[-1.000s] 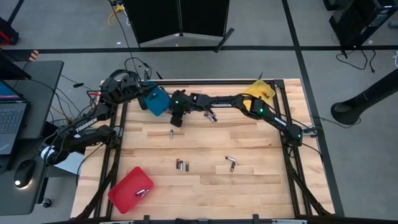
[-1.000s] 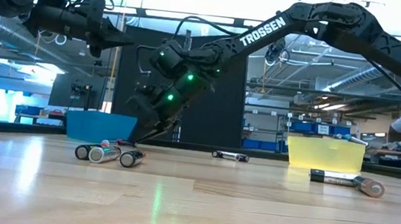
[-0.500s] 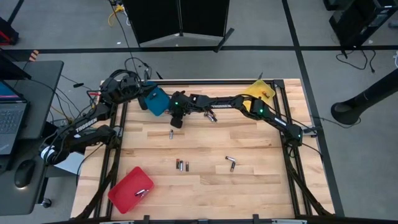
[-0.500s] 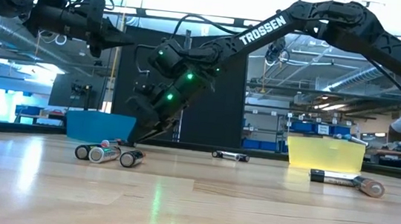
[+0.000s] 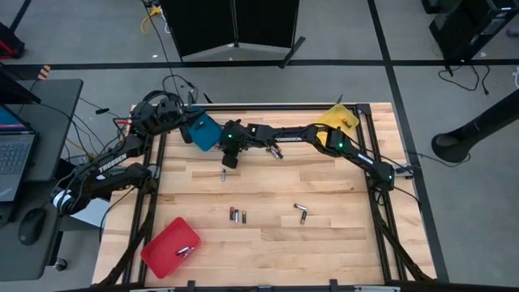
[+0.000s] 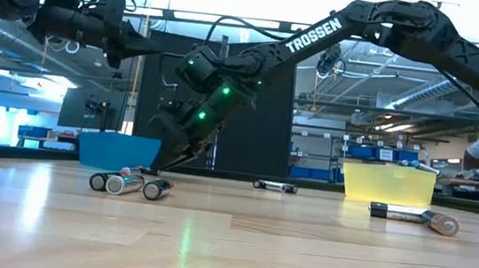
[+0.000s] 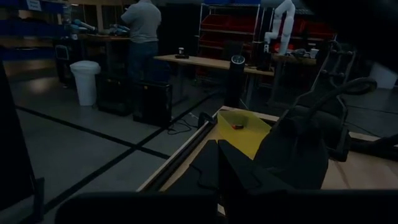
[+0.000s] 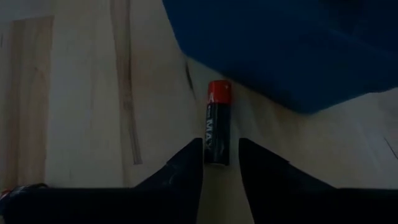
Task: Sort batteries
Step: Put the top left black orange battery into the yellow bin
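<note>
Between the right pincer (image 8: 216,163) fingers, still part open, is a black red-capped battery (image 8: 217,134) lying on the worktop (image 8: 74,93), just beside the blue tray (image 8: 298,50). Best lift straight, clearing the tray wall before release. Farther off, left pincer (image 5: 191,122) waits, fingers together, above the tray.

One camera hangs overhead and looks straight down on the whole desk (image 5: 268,195) and both arms. Another sits at desk height, looking level across the boards into the workshop behind. The left wrist camera faces out over the far edge toward the yellow tray (image 7: 242,127) and the room. The right wrist camera looks down from close range at the wood beside the blue tray (image 8: 286,43), which the overhead and low views also show.
</note>
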